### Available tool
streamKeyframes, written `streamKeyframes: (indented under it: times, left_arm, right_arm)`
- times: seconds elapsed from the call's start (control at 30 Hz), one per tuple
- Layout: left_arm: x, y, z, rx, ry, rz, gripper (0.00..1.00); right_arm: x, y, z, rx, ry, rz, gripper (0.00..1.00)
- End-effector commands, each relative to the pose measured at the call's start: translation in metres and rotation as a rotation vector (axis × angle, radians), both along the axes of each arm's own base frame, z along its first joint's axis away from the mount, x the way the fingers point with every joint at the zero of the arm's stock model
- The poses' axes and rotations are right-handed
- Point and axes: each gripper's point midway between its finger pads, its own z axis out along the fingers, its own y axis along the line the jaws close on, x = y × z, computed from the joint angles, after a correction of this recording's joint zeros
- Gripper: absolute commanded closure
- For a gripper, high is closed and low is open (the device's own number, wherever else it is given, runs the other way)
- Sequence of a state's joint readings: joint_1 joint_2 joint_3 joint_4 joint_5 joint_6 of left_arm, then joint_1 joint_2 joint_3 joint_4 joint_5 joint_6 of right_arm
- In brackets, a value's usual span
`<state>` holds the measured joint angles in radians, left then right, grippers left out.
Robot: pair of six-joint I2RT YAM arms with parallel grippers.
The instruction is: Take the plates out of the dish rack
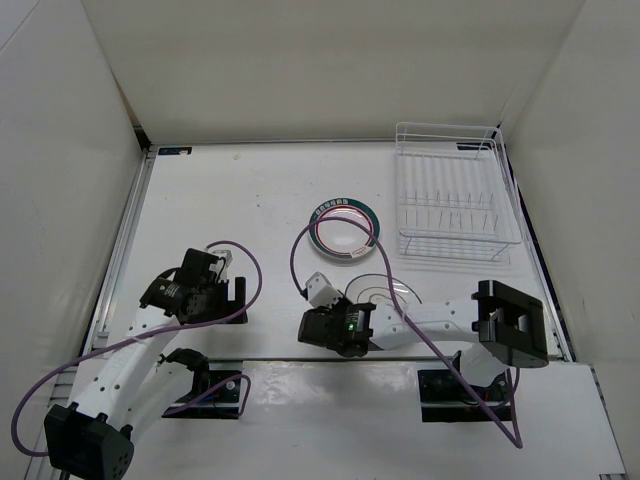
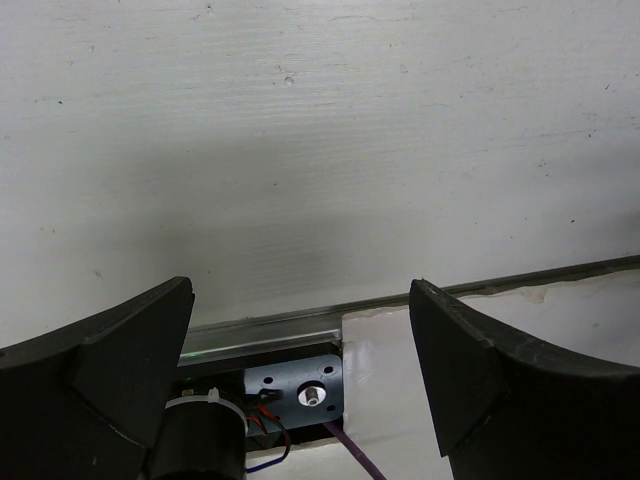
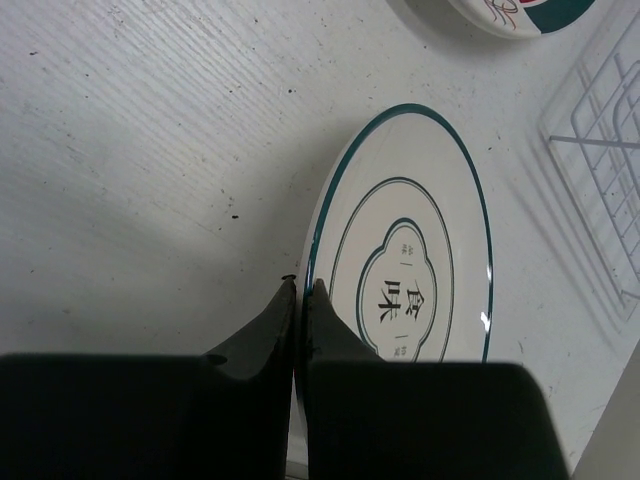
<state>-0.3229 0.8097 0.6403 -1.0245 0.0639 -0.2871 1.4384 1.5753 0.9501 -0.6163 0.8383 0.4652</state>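
Observation:
The white plate with the green rim band and red ring (image 1: 345, 228) lies flat on the table left of the dish rack (image 1: 455, 205), which holds no plates. Its edge shows in the right wrist view (image 3: 520, 12), as does a corner of the rack (image 3: 600, 130). The second plate (image 1: 385, 292) looks silver-grey from above; the right wrist view shows it (image 3: 420, 260) white with thin dark-green rings and characters. My right gripper (image 3: 303, 285) is shut on its near-left rim (image 1: 355, 305), low over the table. My left gripper (image 1: 215, 305) is open and empty (image 2: 300, 330).
White walls enclose the table on the left, back and right. The left wrist view shows the table's near edge strip (image 2: 520, 278) and a motor mount with a purple cable (image 2: 300, 395). Purple cables (image 1: 255, 265) loop over the table near both arms.

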Motion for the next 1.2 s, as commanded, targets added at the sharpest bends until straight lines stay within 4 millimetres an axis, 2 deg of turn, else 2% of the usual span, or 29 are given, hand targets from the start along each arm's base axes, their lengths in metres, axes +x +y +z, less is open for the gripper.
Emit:
streamKeyframes:
  times: [0.0, 0.03, 0.13, 0.33, 0.43, 0.57, 0.67, 0.8, 0.83, 0.87, 0.9, 0.93, 1.0, 1.07, 1.1, 1.13, 1.17]
  left_arm:
    - [0.004, -0.003, 0.008, -0.018, -0.024, -0.006, 0.0]
    - [0.004, -0.003, 0.008, -0.018, -0.027, -0.008, 0.0]
    - [0.004, -0.003, 0.008, -0.02, -0.034, -0.005, 0.0]
    - [0.003, -0.002, 0.009, -0.016, -0.036, -0.003, 0.0]
    - [0.004, -0.002, 0.008, -0.014, -0.036, 0.0, 0.0]
    - [0.004, -0.001, 0.008, -0.011, -0.031, 0.0, 0.0]
    - [0.004, -0.001, 0.009, -0.009, -0.036, 0.002, 0.0]
    - [0.005, 0.001, 0.011, -0.004, -0.054, 0.01, 0.0]
    - [0.005, 0.001, 0.011, -0.003, -0.052, 0.012, 0.0]
    - [0.004, 0.003, 0.011, 0.003, -0.053, 0.015, 0.0]
    - [0.004, 0.002, 0.012, -0.001, -0.059, 0.014, 0.0]
    - [0.004, 0.002, 0.012, -0.003, -0.064, 0.016, 0.0]
    - [0.005, 0.003, 0.013, 0.0, -0.069, 0.018, 0.0]
    - [0.006, 0.004, 0.014, 0.001, -0.081, 0.026, 0.0]
    - [0.006, 0.003, 0.014, -0.002, -0.082, 0.023, 0.0]
    - [0.007, 0.003, 0.015, -0.006, -0.087, 0.027, 0.0]
    - [0.006, 0.004, 0.015, 0.0, -0.09, 0.029, 0.0]
  right_arm:
    - [-0.011, 0.011, -0.028, 0.079, 0.067, -0.055, 0.97]
    - [-0.01, 0.01, -0.029, 0.079, 0.059, -0.057, 0.86]
    - [-0.008, 0.012, -0.037, 0.066, 0.039, -0.064, 0.77]
    - [-0.008, 0.023, -0.047, 0.082, 0.044, -0.061, 0.76]
    - [-0.011, 0.026, -0.052, 0.082, 0.065, -0.055, 0.69]
    - [-0.012, 0.03, -0.048, 0.106, 0.07, -0.051, 0.5]
    - [-0.011, 0.031, -0.037, 0.128, 0.065, -0.047, 0.37]
    - [-0.006, 0.035, -0.003, 0.141, 0.034, -0.01, 0.18]
    - [-0.004, 0.03, 0.007, 0.1, 0.02, 0.018, 0.15]
    - [0.001, 0.028, 0.02, 0.084, -0.011, 0.018, 0.13]
    - [0.004, 0.033, 0.044, 0.13, -0.031, 0.018, 0.1]
    - [0.006, 0.034, 0.059, 0.105, -0.04, 0.064, 0.1]
    - [0.0, 0.043, 0.089, 0.193, -0.014, 0.116, 0.1]
    - [-0.002, 0.047, 0.105, 0.229, -0.006, 0.161, 0.1]
    - [-0.003, 0.045, 0.125, 0.293, -0.009, 0.171, 0.1]
    - [-0.004, 0.043, 0.131, 0.31, -0.011, 0.172, 0.1]
    - [-0.003, 0.037, 0.15, 0.362, -0.026, 0.175, 0.1]
